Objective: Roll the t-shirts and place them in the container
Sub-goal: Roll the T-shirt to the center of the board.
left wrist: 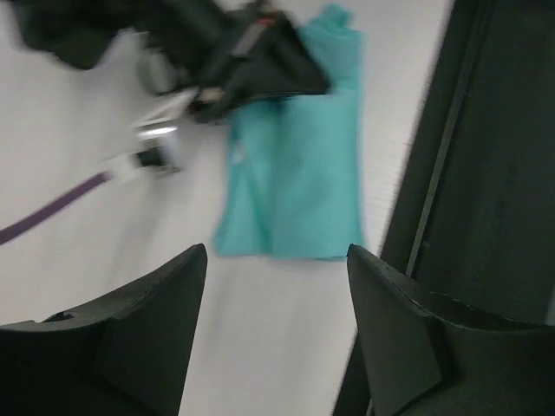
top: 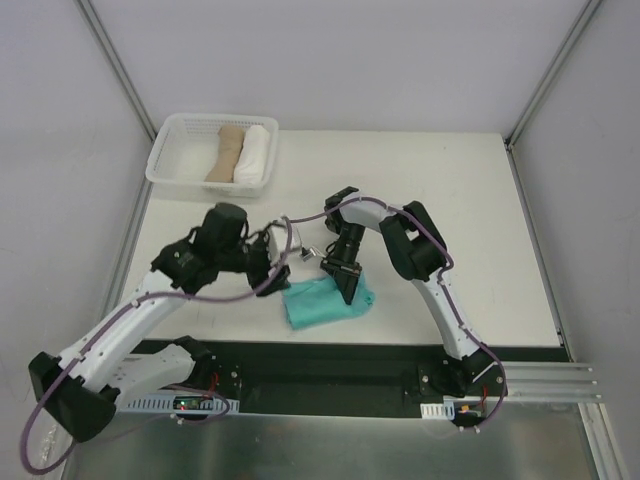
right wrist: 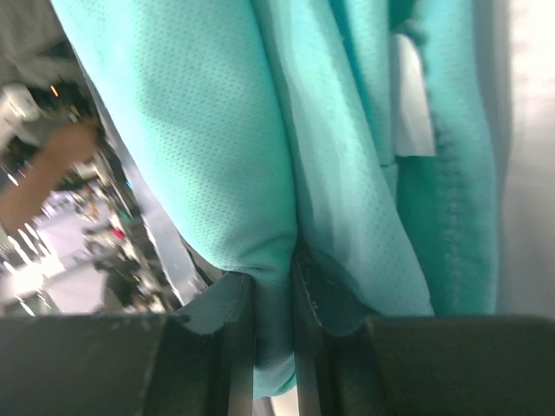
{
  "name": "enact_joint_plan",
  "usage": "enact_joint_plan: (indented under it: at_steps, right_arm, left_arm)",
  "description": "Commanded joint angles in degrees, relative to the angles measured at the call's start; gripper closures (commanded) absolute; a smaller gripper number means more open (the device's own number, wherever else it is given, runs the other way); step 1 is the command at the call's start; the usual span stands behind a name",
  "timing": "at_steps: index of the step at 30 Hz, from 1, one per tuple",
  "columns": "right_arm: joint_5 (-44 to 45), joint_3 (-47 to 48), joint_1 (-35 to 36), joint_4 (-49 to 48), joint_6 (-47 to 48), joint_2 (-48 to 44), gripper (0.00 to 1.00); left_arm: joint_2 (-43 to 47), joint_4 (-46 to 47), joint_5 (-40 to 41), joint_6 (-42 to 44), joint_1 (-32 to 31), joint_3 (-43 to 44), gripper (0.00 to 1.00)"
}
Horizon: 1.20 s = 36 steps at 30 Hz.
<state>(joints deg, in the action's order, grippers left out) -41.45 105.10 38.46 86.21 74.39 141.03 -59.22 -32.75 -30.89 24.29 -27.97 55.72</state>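
Note:
The teal t-shirt (top: pixel 322 301) lies folded into a narrow strip near the table's front edge. It also shows in the left wrist view (left wrist: pixel 295 165) and fills the right wrist view (right wrist: pixel 260 156), with its white neck tag (right wrist: pixel 412 104). My right gripper (top: pixel 351 285) stands over the shirt's right end and is shut on a fold of the cloth (right wrist: pixel 273 347). My left gripper (top: pixel 275 270) is open and empty, just left of the shirt and apart from it; its fingers (left wrist: pixel 156 321) frame bare table.
A white basket (top: pixel 170 170) at the back left holds a tan roll (top: pixel 227 152) and a white roll (top: pixel 254 153). The black strip at the table's front edge (top: pixel 330 365) runs just below the shirt.

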Motion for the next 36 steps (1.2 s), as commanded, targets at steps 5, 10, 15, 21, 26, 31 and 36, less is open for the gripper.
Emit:
enact_joint_plan:
  at_steps: [5, 10, 15, 21, 26, 31, 36]
  right_arm:
    - [7.97, 5.82, -0.49, 8.8, -7.68, 8.74, 0.84]
    - [8.32, 7.31, -0.66, 8.8, -9.61, 9.96, 0.84]
    - [8.23, 7.23, -0.84, 8.8, -9.7, 9.96, 0.84]
    - [7.88, 7.4, -1.01, 8.8, -9.7, 9.96, 0.84]
    - [7.0, 7.75, -1.72, 8.8, -9.97, 9.88, 0.82]
    - [2.28, 5.13, -4.96, 6.36, -7.42, 3.32, 0.55]
    - [-5.73, -4.26, -16.18, -4.01, -8.2, -16.37, 0.04]
  left_arm:
    - [0.62, 10.06, 11.98, 14.11, -20.89, -15.02, 0.34]
    - [-6.06, 15.52, 14.02, 14.82, -24.41, -16.26, 0.3]
    - [-10.21, 20.0, 16.21, 14.47, -26.79, -18.01, 0.3]
    - [-13.46, 20.1, 17.09, 19.29, -29.25, -22.14, 0.42]
    - [-17.5, 20.18, 19.11, 21.41, -29.51, -22.59, 0.65]
    - [-18.3, 19.57, 17.37, 24.22, -28.99, -23.29, 0.94]
    - [-17.16, 15.8, 11.67, 25.45, -24.61, -20.84, 1.0]
